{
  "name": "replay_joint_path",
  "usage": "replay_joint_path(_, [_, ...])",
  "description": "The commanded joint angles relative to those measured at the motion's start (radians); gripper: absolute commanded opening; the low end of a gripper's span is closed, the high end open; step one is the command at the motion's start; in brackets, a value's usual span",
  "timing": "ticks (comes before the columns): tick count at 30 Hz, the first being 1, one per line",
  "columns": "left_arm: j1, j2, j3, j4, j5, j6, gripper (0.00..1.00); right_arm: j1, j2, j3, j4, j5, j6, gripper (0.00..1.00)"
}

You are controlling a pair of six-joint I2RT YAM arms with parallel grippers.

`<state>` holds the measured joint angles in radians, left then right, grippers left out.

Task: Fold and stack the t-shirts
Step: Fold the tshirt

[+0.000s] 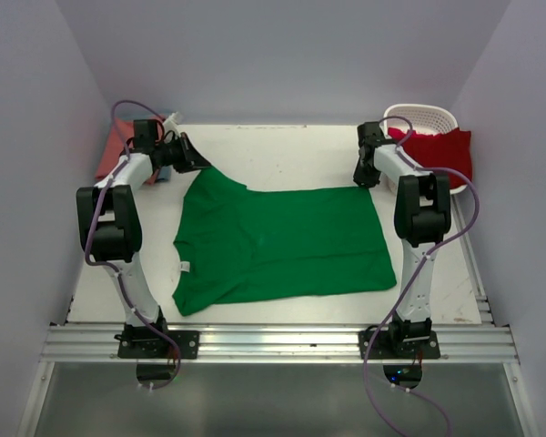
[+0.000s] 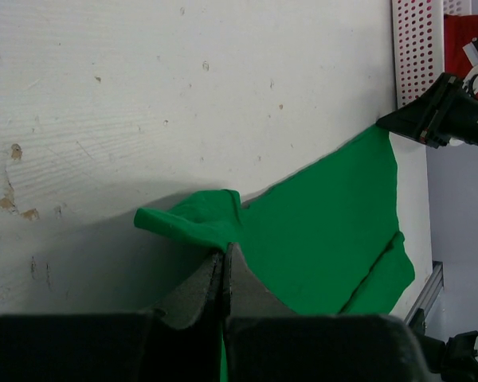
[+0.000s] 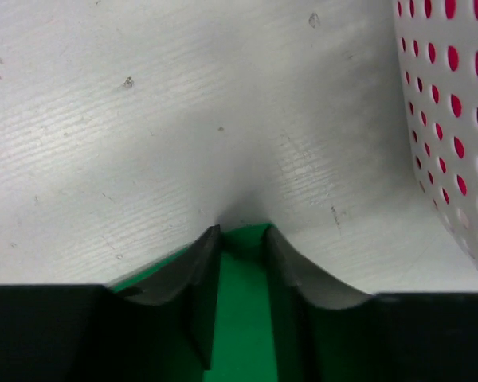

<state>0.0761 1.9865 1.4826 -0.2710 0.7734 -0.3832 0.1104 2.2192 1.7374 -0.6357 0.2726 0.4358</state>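
On the white table [image 1: 282, 150]: a green t-shirt [image 1: 282, 241] lies spread flat at the middle, between the two arms. Its long side runs left to right.
Green t-shirt, detail: a small white label [image 1: 184, 267] shows at its left edge. A short sleeve juts from its far-left corner and is bunched into a soft fold in the left wrist view.
Left gripper [image 2: 225, 253]: at the shirt's far-left corner, just behind the bunched sleeve. Its jaws are pressed together, with green cloth caught between them.
Right gripper [image 3: 240, 235]: at the shirt's far-right corner and low over the table. Its fingers [image 3: 203, 267] stand apart and are not clamped. The green corner shows in the gap between them.
Lattice basket [image 1: 423, 116]: white plastic, at the far-right corner of the table, just beside the right gripper.
Red t-shirt [image 1: 441, 146]: heaped in the basket and hanging over its near rim, well apart from the green one.
Salmon-pink t-shirt [image 1: 114, 150]: at the far-left edge of the table against the wall, behind the left arm.
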Motion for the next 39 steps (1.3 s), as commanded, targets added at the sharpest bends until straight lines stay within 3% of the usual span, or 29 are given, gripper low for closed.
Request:
replay_joint_path(1, [-0.002,-0.006,0.002,0.006,0.004,0.000,0.00,-0.009,0.010,0.028,0.011,-0.007,0.014,0.23])
replay_joint_path(2, [-0.004,-0.008,0.004,0.006,0.001,0.000,0.00,-0.009,0.005,0.027,0.011,-0.009,0.012,0.15])
replay_joint_path(3, [-0.004,-0.006,0.005,0.003,-0.005,0.000,0.00,-0.008,0.000,0.025,0.011,-0.006,0.014,0.00])
replay_joint_path(8, [-0.002,-0.032,0.019,-0.019,-0.034,-0.002,0.00,-0.009,-0.039,0.001,0.016,0.000,0.011,0.00])
replay_joint_path(15, [-0.002,-0.150,0.024,-0.117,-0.242,0.010,0.00,-0.009,-0.187,-0.075,0.042,0.053,0.004,0.00])
replay_joint_path(29, [-0.013,-0.360,-0.212,-0.204,-0.244,0.032,0.00,0.003,-0.409,-0.286,0.030,0.063,0.006,0.00])
replay_joint_path(39, [-0.029,-0.664,-0.438,-0.312,-0.345,0.066,0.00,0.035,-0.625,-0.518,-0.007,0.074,0.024,0.00])
